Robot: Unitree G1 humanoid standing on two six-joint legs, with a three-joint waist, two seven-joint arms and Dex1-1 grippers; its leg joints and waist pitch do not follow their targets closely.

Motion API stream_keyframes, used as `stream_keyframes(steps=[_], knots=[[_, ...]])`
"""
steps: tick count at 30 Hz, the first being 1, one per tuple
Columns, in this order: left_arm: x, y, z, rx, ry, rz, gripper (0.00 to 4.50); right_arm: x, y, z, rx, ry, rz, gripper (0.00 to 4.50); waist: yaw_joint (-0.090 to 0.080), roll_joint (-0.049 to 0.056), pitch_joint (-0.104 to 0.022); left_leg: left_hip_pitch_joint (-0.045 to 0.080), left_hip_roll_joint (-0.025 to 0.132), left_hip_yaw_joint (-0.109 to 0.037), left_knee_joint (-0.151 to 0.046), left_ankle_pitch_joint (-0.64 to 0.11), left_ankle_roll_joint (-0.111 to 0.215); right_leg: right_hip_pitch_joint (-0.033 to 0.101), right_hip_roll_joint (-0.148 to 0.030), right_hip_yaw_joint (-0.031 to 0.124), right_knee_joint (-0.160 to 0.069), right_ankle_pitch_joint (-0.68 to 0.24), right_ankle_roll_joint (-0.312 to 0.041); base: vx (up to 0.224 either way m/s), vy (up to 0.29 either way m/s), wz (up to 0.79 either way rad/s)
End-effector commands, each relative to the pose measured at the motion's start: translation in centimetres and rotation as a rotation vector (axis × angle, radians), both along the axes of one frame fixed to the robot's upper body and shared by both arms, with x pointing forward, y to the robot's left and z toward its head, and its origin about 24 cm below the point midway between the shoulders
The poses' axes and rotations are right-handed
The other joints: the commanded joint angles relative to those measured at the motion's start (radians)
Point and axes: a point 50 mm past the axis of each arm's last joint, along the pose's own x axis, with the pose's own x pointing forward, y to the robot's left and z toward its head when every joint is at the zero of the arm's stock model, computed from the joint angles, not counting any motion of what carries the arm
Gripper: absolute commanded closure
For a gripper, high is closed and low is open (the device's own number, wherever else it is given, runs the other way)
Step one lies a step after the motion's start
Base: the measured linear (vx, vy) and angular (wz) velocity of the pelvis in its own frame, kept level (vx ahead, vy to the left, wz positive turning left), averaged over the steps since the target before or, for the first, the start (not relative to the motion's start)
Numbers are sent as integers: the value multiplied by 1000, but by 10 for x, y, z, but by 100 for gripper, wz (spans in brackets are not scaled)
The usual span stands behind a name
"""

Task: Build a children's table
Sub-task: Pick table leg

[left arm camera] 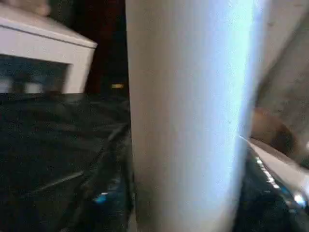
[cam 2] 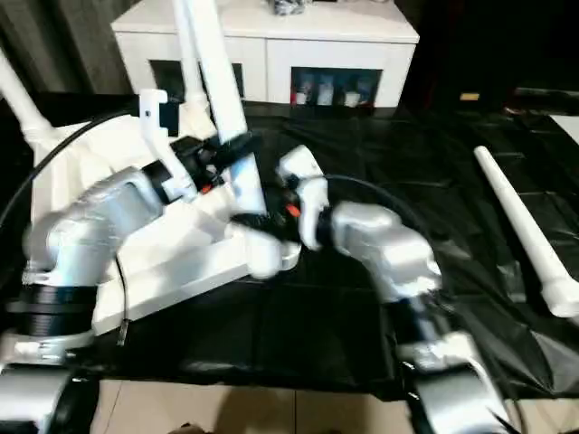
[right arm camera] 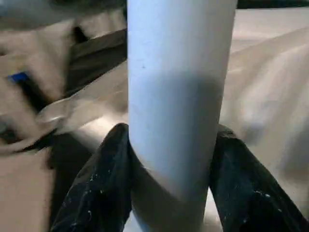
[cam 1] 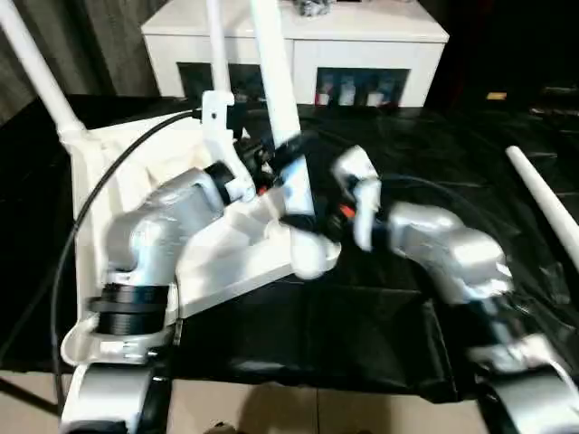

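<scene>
We find the right gripper [right arm camera: 169,159] clenched around the leg [right arm camera: 176,96] held above the tabletop [cam 1: 226,262] corner; left gripper's [cam 1: 271,167] hold unclear; the smooth, light, stiff tube seems best held low.

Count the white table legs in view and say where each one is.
4. One leg stands in the tabletop's far left corner, one at the far middle, one is held above the near corner between both grippers, one lies on the black cover to the right.
</scene>
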Motion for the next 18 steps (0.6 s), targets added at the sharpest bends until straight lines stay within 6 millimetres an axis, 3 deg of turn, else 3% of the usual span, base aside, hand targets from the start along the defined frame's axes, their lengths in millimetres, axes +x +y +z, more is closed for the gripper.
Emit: stream_keyframes(steps=[1, 5, 6, 7, 9, 11, 12, 18], knots=[[-8, 2, 8, -6, -31, -100, 180, -11, -3, 12, 25, -22, 124, 266, 7, -5, -79, 16, 17, 1, -73, -161, 29, 61, -30, 23, -54, -129, -257, 0, 0, 0], [-17, -1, 7, 28, -69, -209, 152, -15, -10, 18, 37, -14, 174, 267, 9, -4, -77, 19, 19, -1, -75, -187, 20, 58, -31, 24, -57, -175, -251, 0, 0, 0], [-21, -1, 8, 35, -82, -255, 125, -16, -12, 20, 42, -10, 191, 267, 10, -4, -75, 19, 20, -1, -77, -201, 13, 57, -32, 24, -59, -200, -246, 0, 0, 0], [-24, -2, 9, 38, -89, -288, 115, -17, -14, 22, 48, -8, 201, 267, 11, 2, -76, 20, 19, -2, -77, -206, 10, 57, -32, 24, -59, -209, -244, 0, 0, 0], [-27, -2, 10, 32, -88, -326, 113, -16, -16, 26, 66, -3, 210, 267, 11, -1, -76, 20, 20, -1, -78, -204, 4, 56, -30, 25, -58, -200, -241, 0, 0, 0], [-27, -2, 10, 24, -84, -330, 114, -16, -18, 29, 84, 4, 215, 267, 12, -2, -77, 20, 19, 0, -77, -203, 1, 56, -30, 25, -58, -196, -247, 0, 0, 0], [-27, -1, 9, 18, -79, -328, 139, -16, -19, 32, 93, 5, 219, 267, 13, 3, -77, 19, 19, -2, -77, -201, 1, 56, -30, 24, -57, -190, -249, 0, 0, 0], [-27, 2, 6, 3, -69, -342, 182, -14, -23, 38, 88, 3, 238, 267, 18, -2, -79, 19, 19, -1, -75, -184, 0, 58, -30, 24, -55, -181, -246, 0, 0, 0]])
